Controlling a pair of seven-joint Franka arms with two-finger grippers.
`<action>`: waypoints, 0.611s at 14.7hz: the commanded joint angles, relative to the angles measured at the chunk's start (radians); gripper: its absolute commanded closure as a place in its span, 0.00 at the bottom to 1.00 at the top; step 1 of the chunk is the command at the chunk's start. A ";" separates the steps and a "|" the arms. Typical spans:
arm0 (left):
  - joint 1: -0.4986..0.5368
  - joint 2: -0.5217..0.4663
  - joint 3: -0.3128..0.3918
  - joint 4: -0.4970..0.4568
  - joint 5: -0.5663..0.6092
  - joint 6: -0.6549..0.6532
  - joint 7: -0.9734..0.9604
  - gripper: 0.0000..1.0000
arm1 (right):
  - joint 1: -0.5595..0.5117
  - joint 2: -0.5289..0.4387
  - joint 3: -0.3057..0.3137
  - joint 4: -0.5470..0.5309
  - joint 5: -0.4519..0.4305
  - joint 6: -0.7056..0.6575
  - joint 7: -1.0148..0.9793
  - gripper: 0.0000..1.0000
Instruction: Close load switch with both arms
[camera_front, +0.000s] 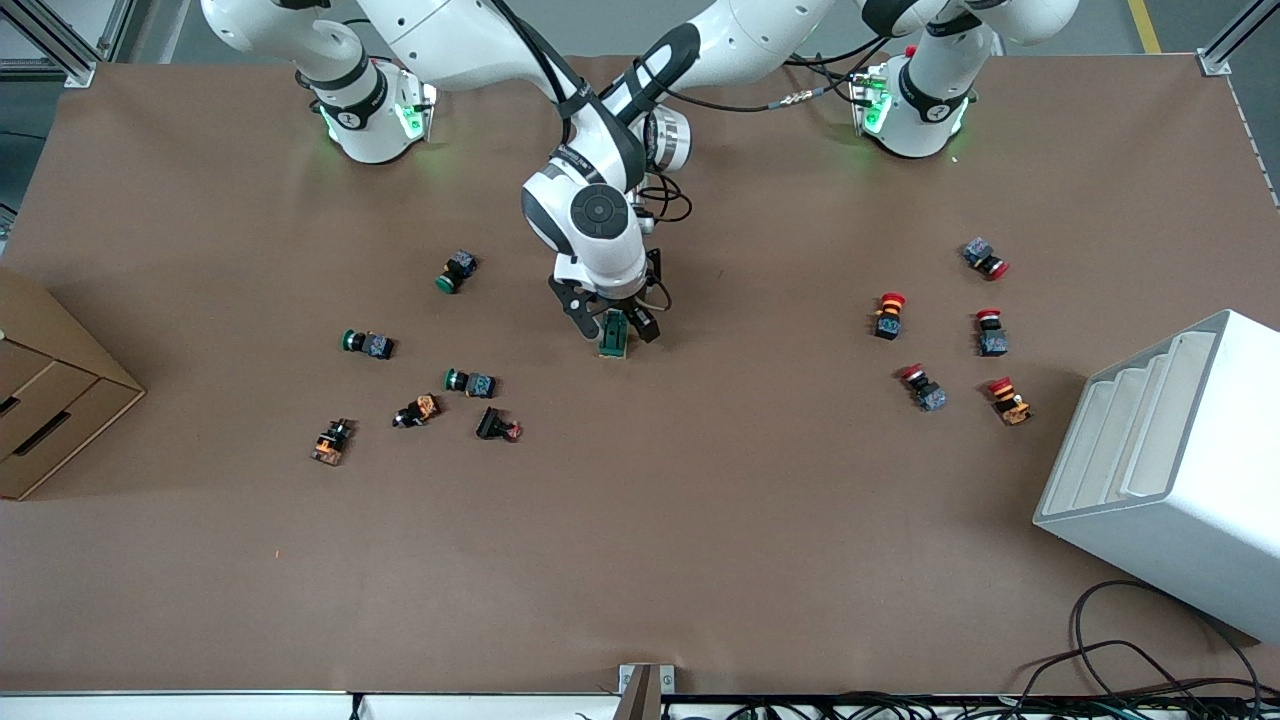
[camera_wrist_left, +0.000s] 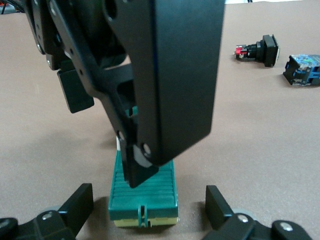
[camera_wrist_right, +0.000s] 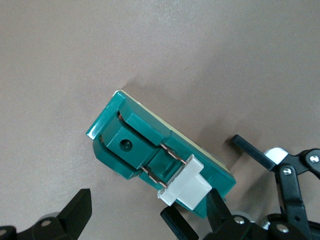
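The load switch (camera_front: 613, 340) is a dark-green block with a tan base edge, lying flat near the table's middle. Its white lever (camera_wrist_right: 186, 189) stands at the end farther from the front camera. My left gripper (camera_wrist_left: 150, 209) is open and low at the table, with one finger (camera_wrist_left: 79, 205) on each side of that end of the switch (camera_wrist_left: 144, 192). My right gripper (camera_wrist_right: 147, 214) is open above the switch (camera_wrist_right: 150, 150). One of its fingers (camera_wrist_left: 142, 172) is down on the ribbed top beside the lever, and the other hangs over bare table.
Green-capped and orange push-buttons (camera_front: 368, 344) lie scattered toward the right arm's end. Red-capped ones (camera_front: 888, 315) lie toward the left arm's end. A cardboard drawer box (camera_front: 50, 400) and a white stepped bin (camera_front: 1170, 470) stand at the table's two ends.
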 joint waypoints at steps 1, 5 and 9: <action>0.017 0.020 0.005 0.026 0.005 0.007 -0.012 0.01 | -0.033 0.025 -0.009 0.050 -0.017 0.011 -0.016 0.00; 0.029 0.017 0.005 0.029 0.007 0.007 -0.014 0.01 | -0.045 0.025 -0.009 0.068 -0.017 -0.003 -0.018 0.00; 0.034 0.017 0.005 0.032 0.007 0.007 -0.014 0.01 | -0.060 0.024 -0.009 0.077 -0.017 -0.005 -0.024 0.00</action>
